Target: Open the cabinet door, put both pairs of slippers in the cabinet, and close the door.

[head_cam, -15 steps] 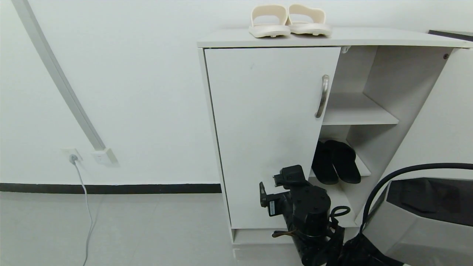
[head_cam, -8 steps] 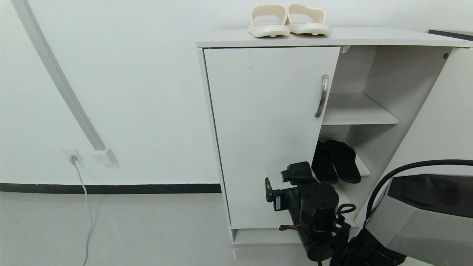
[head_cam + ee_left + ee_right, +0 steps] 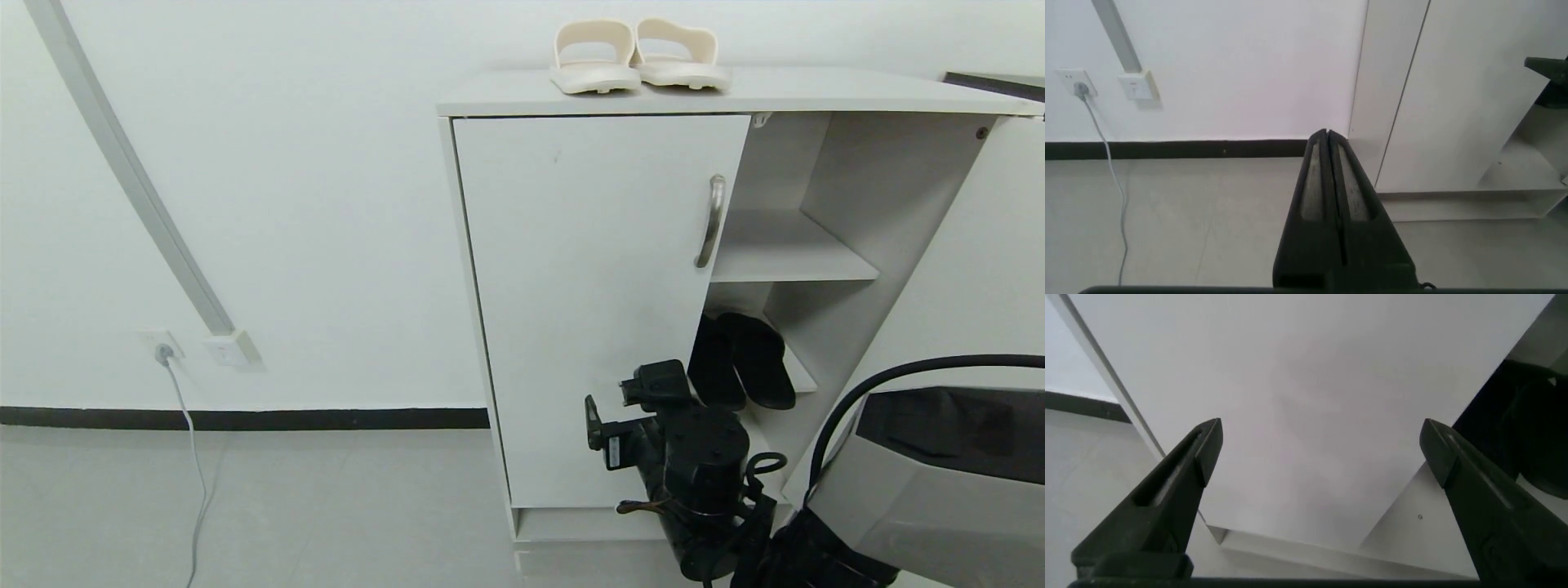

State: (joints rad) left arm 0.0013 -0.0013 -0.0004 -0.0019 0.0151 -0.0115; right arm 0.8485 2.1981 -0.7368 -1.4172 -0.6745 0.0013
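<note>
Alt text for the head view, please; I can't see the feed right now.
A white cabinet stands with its right door swung open, black slippers on the lower shelf inside and cream slippers on its top. The left door is shut, and the right arm sits low before it.
</note>
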